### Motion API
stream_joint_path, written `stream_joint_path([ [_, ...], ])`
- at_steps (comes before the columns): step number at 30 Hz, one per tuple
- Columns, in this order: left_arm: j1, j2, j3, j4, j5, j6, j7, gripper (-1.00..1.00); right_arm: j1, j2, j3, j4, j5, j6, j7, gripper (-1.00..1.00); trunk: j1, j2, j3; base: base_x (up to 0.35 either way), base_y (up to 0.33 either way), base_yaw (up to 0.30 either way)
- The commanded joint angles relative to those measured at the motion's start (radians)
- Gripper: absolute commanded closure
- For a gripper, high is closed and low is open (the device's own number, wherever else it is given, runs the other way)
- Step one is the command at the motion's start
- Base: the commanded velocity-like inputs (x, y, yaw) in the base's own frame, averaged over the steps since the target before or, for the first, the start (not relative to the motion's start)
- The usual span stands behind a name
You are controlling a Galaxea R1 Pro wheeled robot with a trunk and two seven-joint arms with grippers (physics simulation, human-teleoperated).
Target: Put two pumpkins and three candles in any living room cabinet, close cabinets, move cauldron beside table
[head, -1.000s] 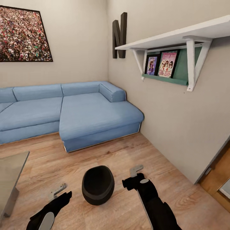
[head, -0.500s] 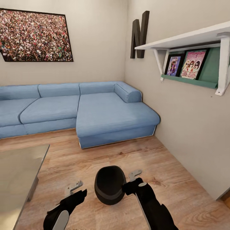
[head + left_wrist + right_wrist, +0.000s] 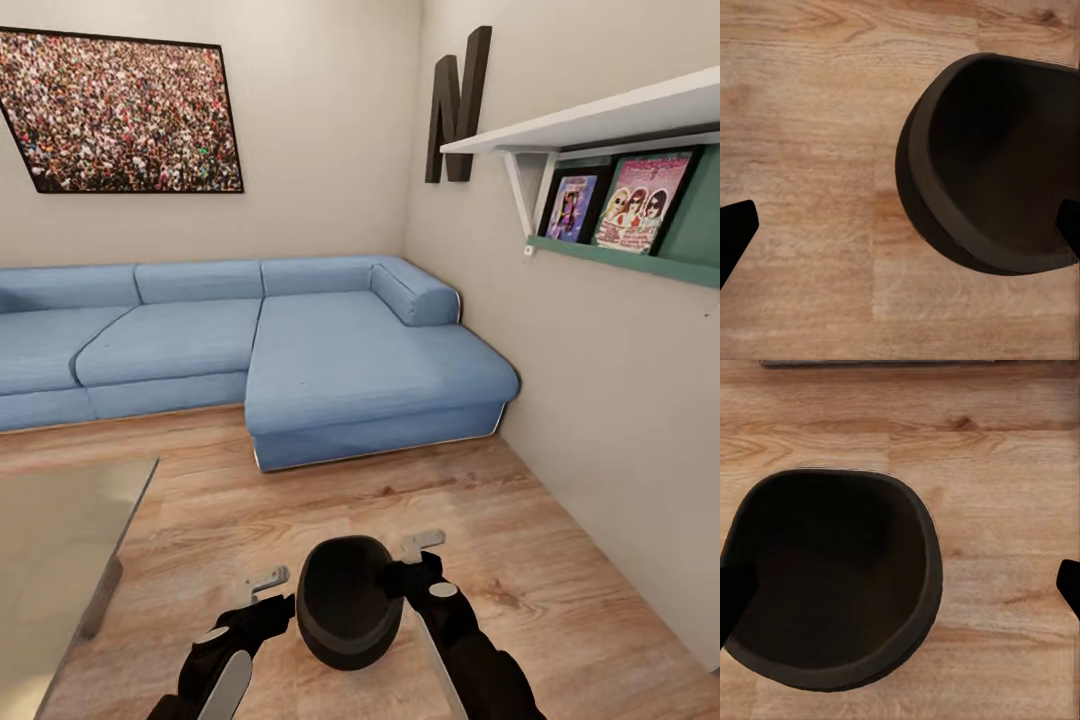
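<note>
Cauldron [image 3: 345,600] sits on the wood floor [image 3: 520,540], low in the head view, between both arms, mouth tipped up toward the camera. Left gripper [image 3: 268,583] reaches in from the left, fingers apart, close beside the pot's wall. Right gripper [image 3: 418,552] flanks the other side, fingers apart, one finger over the rim; contact unclear. Glossy grey table [image 3: 60,560] stands left, apart from it. Blue sofa [image 3: 300,350] behind.
</note>
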Motion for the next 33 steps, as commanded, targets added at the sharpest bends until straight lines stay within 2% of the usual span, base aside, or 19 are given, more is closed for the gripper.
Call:
stream_joint_path([
  [1,-0.001,0.000,-0.001,-0.001,0.011,0.001,0.009,-1.00,-0.001,0.000,0.002,0.003,0.003,0.005,-0.004,-1.00,0.000,0.000,-0.001,0.312,-0.161,0.000],
  [2,-0.001,0.000,-0.001,0.000,0.012,0.001,0.006,-1.00,-0.001,0.000,0.003,0.011,0.005,0.005,-0.004,-1.00,0.000,0.000,-0.001,0.313,-0.168,0.000],
  [6,-0.001,0.000,-0.001,0.002,0.016,0.000,-0.001,-1.00,-0.001,0.000,0.050,0.026,0.008,0.026,-0.011,-1.00,0.000,0.000,-0.001,0.291,-0.209,0.000],
  [11,-0.007,-0.007,-0.004,0.005,0.015,0.001,-0.003,-1.00,-0.001,0.000,0.065,0.028,0.007,0.051,-0.012,-1.00,0.000,0.000,0.000,0.255,-0.225,0.130],
  [13,-0.014,-0.022,-0.006,0.009,0.011,0.001,-0.003,-1.00,-0.002,0.000,0.066,0.028,0.006,0.081,-0.013,-1.00,0.000,0.000,0.001,0.124,-0.113,0.241],
  [14,-0.028,-0.038,-0.008,0.015,0.009,0.004,-0.001,-1.00,-0.007,0.000,0.066,0.028,0.003,0.112,-0.014,-1.00,0.000,0.000,0.001,0.057,-0.051,0.266],
  [18,-0.086,-0.055,-0.009,0.086,0.012,0.015,-0.001,-1.00,-0.028,0.000,0.063,0.028,0.000,0.143,-0.015,-1.00,0.000,0.000,0.003,0.028,-0.025,0.276],
  [23,-0.146,-0.059,-0.008,0.140,0.014,0.020,-0.003,-1.00,-0.038,0.000,0.062,0.034,0.000,0.151,-0.015,-1.00,0.000,0.000,0.004,0.007,-0.006,0.281],
  [26,-0.206,-0.059,-0.009,0.174,0.012,0.056,-0.002,-1.00,-0.043,0.000,0.059,0.037,-0.001,0.153,-0.016,-1.00,0.000,0.000,0.004,0.001,-0.001,0.134],
  [27,-0.231,-0.059,-0.010,0.203,0.011,0.070,-0.002,-1.00,-0.049,0.000,0.058,0.039,-0.001,0.153,-0.016,-1.00,0.000,0.000,0.004,0.001,-0.001,0.061],
  [28,-0.266,-0.070,-0.011,0.274,0.009,0.073,-0.006,-1.00,-0.085,0.000,0.056,0.087,-0.010,0.157,-0.015,-1.00,0.000,0.000,0.004,0.000,0.000,0.039],
  [29,-0.300,-0.087,-0.013,0.352,0.009,0.072,-0.014,-1.00,-0.127,0.000,0.055,0.157,-0.030,0.160,-0.015,-1.00,0.000,0.000,0.004,0.000,0.000,0.025],
  [31,-0.341,-0.106,-0.016,0.453,0.007,0.070,-0.040,-1.00,-0.183,0.000,0.053,0.243,-0.084,0.164,-0.016,-1.00,0.000,0.000,0.004,0.000,0.000,0.012],
  [33,-0.351,-0.111,-0.016,0.483,0.007,0.069,-0.057,-1.00,-0.206,0.000,0.052,0.276,-0.103,0.163,-0.016,-1.00,0.000,0.000,0.004,0.000,0.000,0.005],
])
